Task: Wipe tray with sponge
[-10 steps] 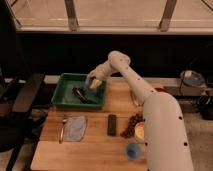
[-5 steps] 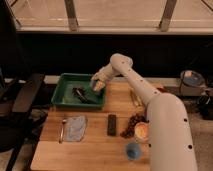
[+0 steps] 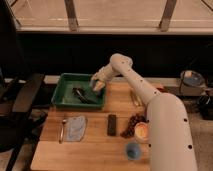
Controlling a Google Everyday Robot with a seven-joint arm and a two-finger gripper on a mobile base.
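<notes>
gripper [image 3: 98, 84] is found low inside the right end of the tray [image 3: 65, 91], with the arm [image 3: 135, 82] reached across from the right and bent down at the wrist so that the tool is aimed at the tray floor. it is closed, but whether it is clamped on anything thin cannot be told. the sponge cannot be picked out for certain. a pale patch [image 3: 100, 88] is seen right under the gripper, and it is judged that the sponge may be pressed there, since a low, bearing-down pose is what wiping calls for. a dark object [image 3: 82, 94] is seen lying on the tray floor just left of the gripper, and could be knocked if a stroke is carried leftward. the tray is set at the back left of the wooden table [image 3: 95, 155], within the arm's reach. nearer the front, a pale-blue cloth [image 3: 76, 128], a dark bar [image 3: 112, 125] and a blue cup [image 3: 132, 150] are placed well apart from the tray, out of the wiping path.
</notes>
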